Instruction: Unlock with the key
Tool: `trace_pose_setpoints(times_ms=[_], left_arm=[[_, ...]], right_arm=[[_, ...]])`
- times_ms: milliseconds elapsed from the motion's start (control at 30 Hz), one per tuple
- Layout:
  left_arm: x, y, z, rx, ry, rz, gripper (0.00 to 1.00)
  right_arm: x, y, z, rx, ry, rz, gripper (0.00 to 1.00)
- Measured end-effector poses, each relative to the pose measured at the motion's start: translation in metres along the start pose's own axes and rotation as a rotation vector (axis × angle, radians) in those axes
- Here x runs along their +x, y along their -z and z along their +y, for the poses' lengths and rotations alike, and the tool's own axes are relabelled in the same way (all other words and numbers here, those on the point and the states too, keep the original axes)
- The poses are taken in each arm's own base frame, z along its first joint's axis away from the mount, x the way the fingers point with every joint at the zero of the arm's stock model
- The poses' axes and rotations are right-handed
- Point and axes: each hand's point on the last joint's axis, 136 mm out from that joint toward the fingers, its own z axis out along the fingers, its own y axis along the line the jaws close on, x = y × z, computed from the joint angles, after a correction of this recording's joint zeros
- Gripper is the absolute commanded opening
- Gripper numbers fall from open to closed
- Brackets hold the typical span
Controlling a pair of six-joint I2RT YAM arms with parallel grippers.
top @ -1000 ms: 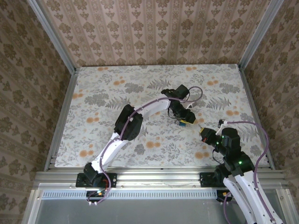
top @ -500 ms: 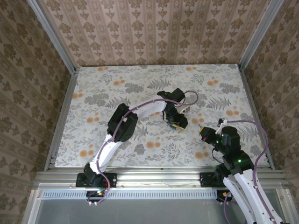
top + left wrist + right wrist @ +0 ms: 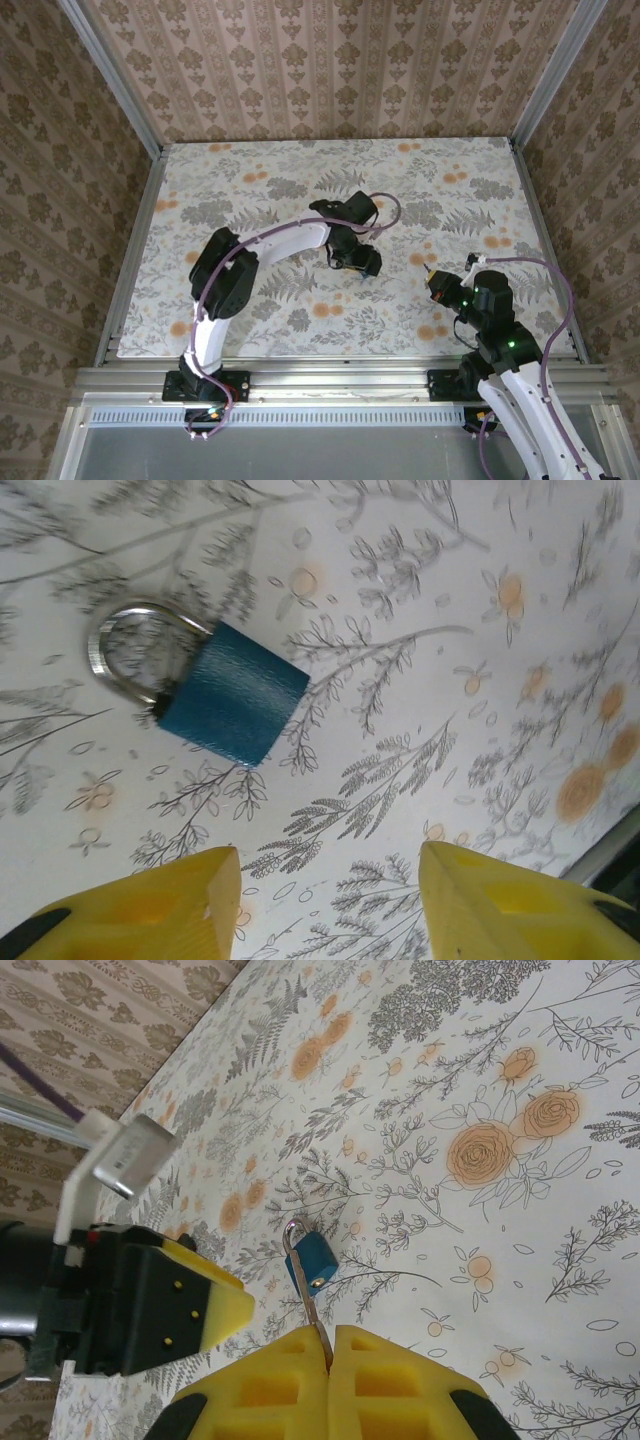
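Observation:
A blue padlock (image 3: 235,705) with a steel shackle (image 3: 128,660) lies flat on the flowered table. My left gripper (image 3: 325,880) hovers just short of it, open, with nothing between its yellow fingers (image 3: 190,900). In the top view the left gripper (image 3: 357,261) is at mid-table. My right gripper (image 3: 330,1360) is shut on the key (image 3: 318,1325), whose thin blade sticks out toward the padlock (image 3: 318,1258). The brass keyhole (image 3: 316,1282) faces this gripper. Whether the blade touches the lock I cannot tell. The right gripper (image 3: 433,279) sits to the right of the left one.
The patterned table (image 3: 250,300) is ringed by wallpapered walls (image 3: 330,70) and a metal rail (image 3: 340,380) at the near edge. One left finger (image 3: 210,1310) stands close beside the padlock, left of the key's path.
The left gripper has let go of the padlock, opened wider and swung left, away from it. The padlock now lies alone on the table. The right arm has held still.

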Motion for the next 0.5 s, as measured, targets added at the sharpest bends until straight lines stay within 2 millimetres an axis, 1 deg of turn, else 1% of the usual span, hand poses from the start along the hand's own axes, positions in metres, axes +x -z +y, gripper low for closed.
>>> trace_pose_setpoints(times_ms=[100, 200, 267, 300, 400, 500], left_arm=[[-0.005, -0.001, 0.005, -0.015, 0.132, -0.04, 0.65], [-0.002, -0.01, 0.015, -0.039, 0.277, -0.041, 0.66], [-0.002, -0.014, 0.019, -0.056, 0.349, -0.044, 0.69], [-0.003, -0.017, 0.022, -0.064, 0.384, -0.047, 0.71], [-0.005, -0.024, 0.028, -0.091, 0.467, -0.049, 0.72], [-0.012, -0.028, 0.029, -0.114, 0.527, -0.046, 0.73]], right_arm=[[0.0, 0.0, 0.0, 0.0, -0.001, -0.001, 0.0], [0.001, -0.001, -0.002, 0.002, -0.005, 0.0, 0.0], [0.002, -0.002, -0.003, 0.003, -0.006, 0.002, 0.0], [0.003, -0.002, -0.004, 0.002, -0.007, 0.001, 0.0], [0.004, -0.002, -0.005, -0.001, -0.013, -0.002, 0.0], [0.003, 0.0, -0.004, -0.012, -0.017, -0.013, 0.0]])
